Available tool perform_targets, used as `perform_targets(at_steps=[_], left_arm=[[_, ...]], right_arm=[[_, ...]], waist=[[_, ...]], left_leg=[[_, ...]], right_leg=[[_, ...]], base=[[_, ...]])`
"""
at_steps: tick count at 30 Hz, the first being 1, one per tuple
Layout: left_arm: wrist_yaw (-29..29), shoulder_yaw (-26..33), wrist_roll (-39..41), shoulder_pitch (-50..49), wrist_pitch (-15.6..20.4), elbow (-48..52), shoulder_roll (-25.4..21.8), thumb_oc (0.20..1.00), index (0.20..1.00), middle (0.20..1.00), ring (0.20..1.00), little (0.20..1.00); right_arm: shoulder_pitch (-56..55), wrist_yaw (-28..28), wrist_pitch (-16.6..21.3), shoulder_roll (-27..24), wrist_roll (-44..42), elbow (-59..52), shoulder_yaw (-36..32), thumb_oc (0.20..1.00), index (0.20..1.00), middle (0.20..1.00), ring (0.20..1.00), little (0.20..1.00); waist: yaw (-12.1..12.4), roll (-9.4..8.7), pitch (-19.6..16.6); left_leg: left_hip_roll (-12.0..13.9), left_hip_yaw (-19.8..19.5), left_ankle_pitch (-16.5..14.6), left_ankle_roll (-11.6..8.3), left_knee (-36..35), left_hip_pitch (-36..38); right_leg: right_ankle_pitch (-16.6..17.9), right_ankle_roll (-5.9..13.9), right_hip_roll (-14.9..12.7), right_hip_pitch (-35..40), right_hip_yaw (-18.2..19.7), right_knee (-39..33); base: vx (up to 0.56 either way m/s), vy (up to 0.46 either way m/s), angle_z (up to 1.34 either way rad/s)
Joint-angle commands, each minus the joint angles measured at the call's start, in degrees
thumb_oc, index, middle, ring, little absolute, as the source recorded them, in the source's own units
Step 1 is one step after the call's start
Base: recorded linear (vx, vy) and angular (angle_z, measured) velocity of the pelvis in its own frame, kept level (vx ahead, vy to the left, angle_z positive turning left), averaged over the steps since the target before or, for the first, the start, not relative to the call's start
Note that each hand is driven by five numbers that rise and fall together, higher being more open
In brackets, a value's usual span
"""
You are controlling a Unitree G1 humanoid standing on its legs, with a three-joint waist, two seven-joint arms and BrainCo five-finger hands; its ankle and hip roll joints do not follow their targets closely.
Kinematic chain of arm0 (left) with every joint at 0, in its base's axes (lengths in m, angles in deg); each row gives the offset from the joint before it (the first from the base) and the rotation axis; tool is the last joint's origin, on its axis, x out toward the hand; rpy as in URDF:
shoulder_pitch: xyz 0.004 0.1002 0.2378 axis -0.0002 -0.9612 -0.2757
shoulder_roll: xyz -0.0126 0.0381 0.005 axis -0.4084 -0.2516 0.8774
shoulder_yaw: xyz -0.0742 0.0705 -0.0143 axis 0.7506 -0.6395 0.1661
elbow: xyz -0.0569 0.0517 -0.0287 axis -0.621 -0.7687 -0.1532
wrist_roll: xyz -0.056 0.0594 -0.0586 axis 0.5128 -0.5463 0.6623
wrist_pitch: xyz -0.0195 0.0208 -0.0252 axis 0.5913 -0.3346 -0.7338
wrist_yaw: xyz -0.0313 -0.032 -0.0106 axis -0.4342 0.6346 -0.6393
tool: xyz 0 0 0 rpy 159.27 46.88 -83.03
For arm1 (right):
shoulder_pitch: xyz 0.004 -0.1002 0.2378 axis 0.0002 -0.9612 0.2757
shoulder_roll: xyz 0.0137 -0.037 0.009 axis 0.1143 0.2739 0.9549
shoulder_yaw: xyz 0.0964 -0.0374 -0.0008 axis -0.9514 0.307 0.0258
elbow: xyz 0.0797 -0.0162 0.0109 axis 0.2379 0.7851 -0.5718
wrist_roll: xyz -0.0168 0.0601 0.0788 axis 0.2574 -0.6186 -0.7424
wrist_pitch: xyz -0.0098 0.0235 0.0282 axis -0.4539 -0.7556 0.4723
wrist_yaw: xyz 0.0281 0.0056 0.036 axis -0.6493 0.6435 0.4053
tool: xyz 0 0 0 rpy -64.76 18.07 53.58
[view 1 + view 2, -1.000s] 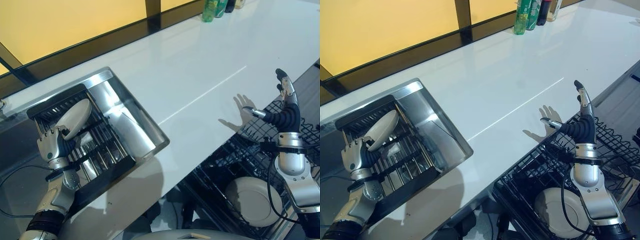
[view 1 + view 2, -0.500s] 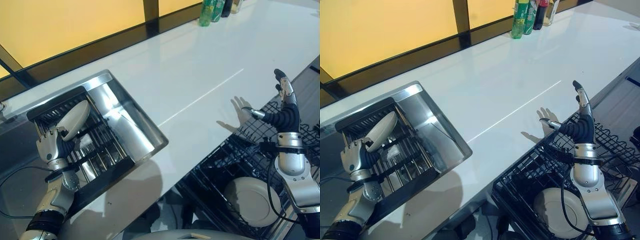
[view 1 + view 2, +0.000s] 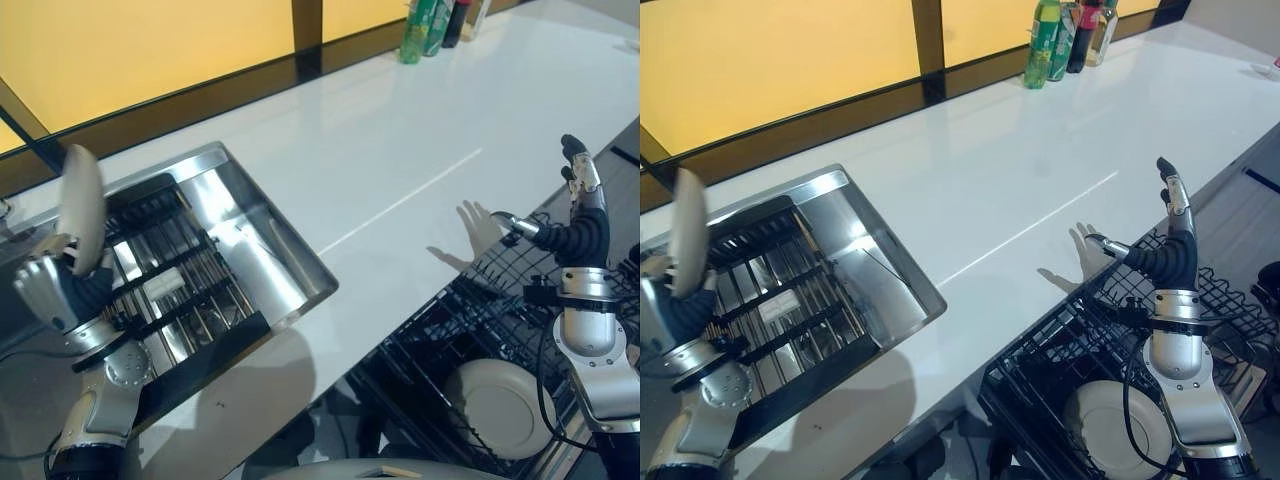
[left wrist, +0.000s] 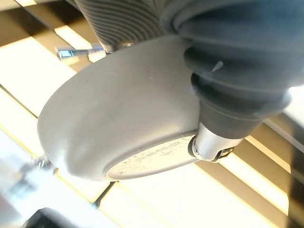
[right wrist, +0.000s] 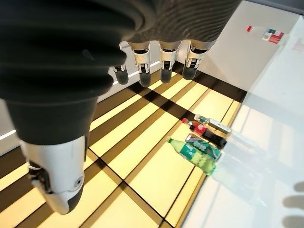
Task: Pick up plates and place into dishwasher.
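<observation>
We judge the lift done: our left hand (image 3: 55, 295) is clamped on a plate (image 3: 82, 208) held on edge above the sink rack (image 3: 170, 290) (clear of its tines). Next we must carry it across the counter (image 3: 400, 150) to the dishwasher rack (image 3: 470, 340), which holds another plate (image 3: 500, 405); our right hand (image 3: 575, 225) hovers there, fingers straight and apart.
</observation>
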Motion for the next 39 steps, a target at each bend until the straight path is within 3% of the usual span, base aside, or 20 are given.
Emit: perform_targets(at_steps=[1,6,9,15,16,19,21,25,28,33,39], left_arm=[[0.49,1.26,1.01,-2.43,4.11,3.16,-0.16,0.2,0.2,0.2,0.2,0.2],[-1.86,0.98,2.95,-2.31,4.22,5.25,0.27,0.2,0.2,0.2,0.2,0.2],[-4.84,0.06,5.91,-1.51,6.9,6.49,0.76,0.2,0.2,0.2,0.2,0.2],[-23.34,-5.23,17.58,3.54,16.77,13.86,-0.44,0.2,0.2,0.2,0.2,0.2],[-28.85,-6.56,20.43,4.69,20.0,15.67,-0.73,0.2,0.2,0.2,0.2,0.2],[-40.28,-10.03,27.2,7.69,24.67,18.81,-2.6,0.2,0.2,0.2,0.2,0.2],[-48.83,-12.45,32.42,10.3,25.7,20.53,-4.84,0.2,0.2,0.2,0.2,0.2],[-65.83,-16.04,48.71,15.09,25.81,21.82,-8.28,0.2,0.2,0.2,0.2,0.2],[-75.66,-19.13,56.78,18.38,23.75,23.16,-9.28,0.2,0.2,0.2,0.2,0.2],[-87.56,-23.28,67.94,22.95,19.23,23.51,-11.08,0.2,0.2,0.2,0.2,0.2],[-95.14,-26.41,74.06,27.06,14.51,23.46,-12.16,0.2,0.2,0.2,0.2,0.2]], right_arm=[[-0.25,0.58,3.65,0.53,-1.78,-4.36,-3.94,1.0,1.0,1.0,1.0,1.0],[0.16,1.32,4.31,0.64,-2.17,-4.72,-4.73,1.0,1.0,1.0,1.0,1.0],[1.62,1.06,4.78,0.44,-1.21,-4.84,-4.62,1.0,1.0,1.0,1.0,1.0],[7.14,1.29,5.16,-1.41,0.89,-5.52,-2.48,1.0,1.0,1.0,1.0,1.0],[8.11,1.94,5.39,-1.86,0.96,-5.78,-1.98,1.0,1.0,1.0,1.0,1.0],[10.56,2.98,5.77,-3.29,0.96,-5.71,-0.67,1.0,1.0,1.0,1.0,1.0],[12.54,4.75,6.3,-4.45,-1.06,-5.68,0.53,1.0,1.0,1.0,1.0,1.0],[16.97,10.75,6.23,-6.2,-5.75,-4.85,4.0,1.0,1.0,1.0,1.0,1.0],[20.01,15.89,5.72,-7.17,-7.21,-3.66,7.77,1.0,1.0,1.0,1.0,1.0],[24.04,31.25,3.08,-8.61,-18.58,-1.12,13.52,1.0,1.0,1.0,1.0,1.0],[27.52,47.2,0.38,-10.15,-30.11,1.89,19.43,1.0,1.0,1.0,1.0,1.0]], waist=[[0.96,-1.46,-4.07],[0.48,-0.87,-4.92],[0.27,-0.63,-5.16],[-0.35,0.21,-5.53],[-0.53,0.42,-5.66],[-1.08,1.01,-6.06],[-1.61,1.4,-6.42],[-2.09,1.91,-6.96],[-2.32,2.11,-7.44],[-2.35,2.0,-8.36],[-2.14,1.4,-9.37]], left_leg=[[0.18,-3.43,3.3,-1.5,-2.7,-8.27],[0.24,-3.67,3.23,-1.53,-2.7,-7.94],[0.18,-3.75,3.07,-1.42,-2.7,-7.57],[0.32,-3.54,2.77,-1.46,-2.7,-6.87],[0.38,-3.49,2.74,-1.45,-2.7,-6.84],[0.59,-3.2,2.76,-1.5,-2.7,-6.76],[0.75,-2.9,2.8,-1.53,-2.7,-6.65],[0.68,-2.91,2.79,-1.42,-2.7,-6.66],[0.7,-2.82,2.76,-1.31,-2.7,-6.46],[0.58,-2.91,2.77,-1.16,-2.7,-6.44],[0.15,-3.38,2.73,-0.9,-2.7,-6.47]], right_leg=[[-8.79,2.43,-0.97,7.0,-1.72,0.56],[-9.0,2.1,-0.69,7.05,-1.72,0.66],[-8.99,1.98,-0.58,7.02,-1.59,0.68],[-8.66,2.25,-0.57,6.55,-1.5,0.83],[-8.67,2.28,-0.55,6.35,-1.43,0.95],[-8.62,2.4,-0.5,5.84,-1.11,1.35],[-8.65,2.47,-0.44,5.53,-0.81,1.59],[-8.88,2.38,-0.26,5.03,0.06,2.21],[-8.99,2.34,-0.27,4.88,0.26,2.5],[-8.96,2.15,-0.25,4.91,0.16,2.31],[-8.66,1.98,-0.27,4.81,-0.27,2.0]], base=[[-0.04,-0.027,0.11],[-0.03,-0.036,0.06],[-0.04,-0.031,0.02],[-0.08,-0.032,0.0],[-0.09,-0.03,0.0],[-0.08,-0.023,-0.01],[-0.07,-0.014,-0.01],[-0.06,-0.006,-0.02],[-0.04,-0.009,-0.04],[-0.03,-0.014,0.0],[-0.01,-0.006,0.0]])
